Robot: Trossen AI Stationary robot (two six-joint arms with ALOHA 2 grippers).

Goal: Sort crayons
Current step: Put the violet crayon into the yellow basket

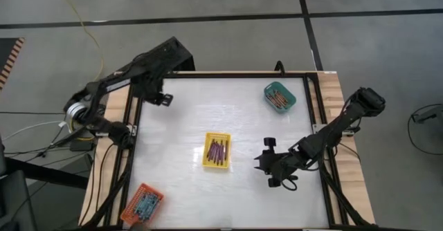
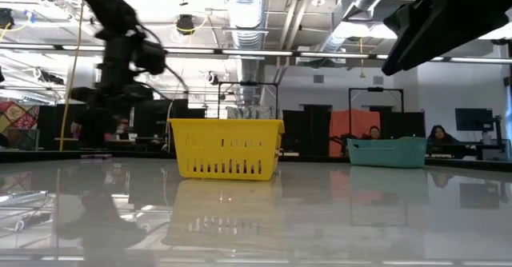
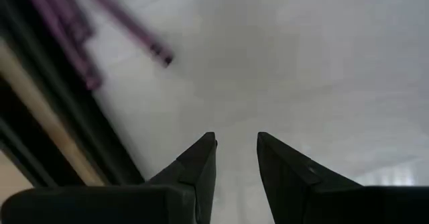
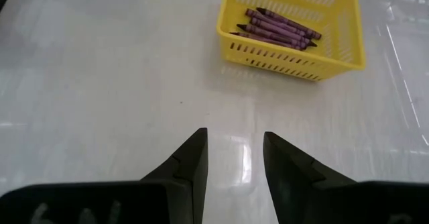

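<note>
At the table's middle stands the yellow tray (image 1: 217,151) with purple crayons (image 4: 276,27) lying inside — bare white table (image 1: 187,120) on every side of it. The right gripper (image 1: 265,163) hovers just beside it, fingers parted and empty. The left gripper (image 1: 162,98) sits near the far left edge, fingers apart, holding nothing. The teal tray (image 1: 279,96) and the orange tray (image 1: 142,204) keep to opposite corners.

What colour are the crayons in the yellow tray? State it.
Purple crayons, clearest in the right wrist view.
</note>
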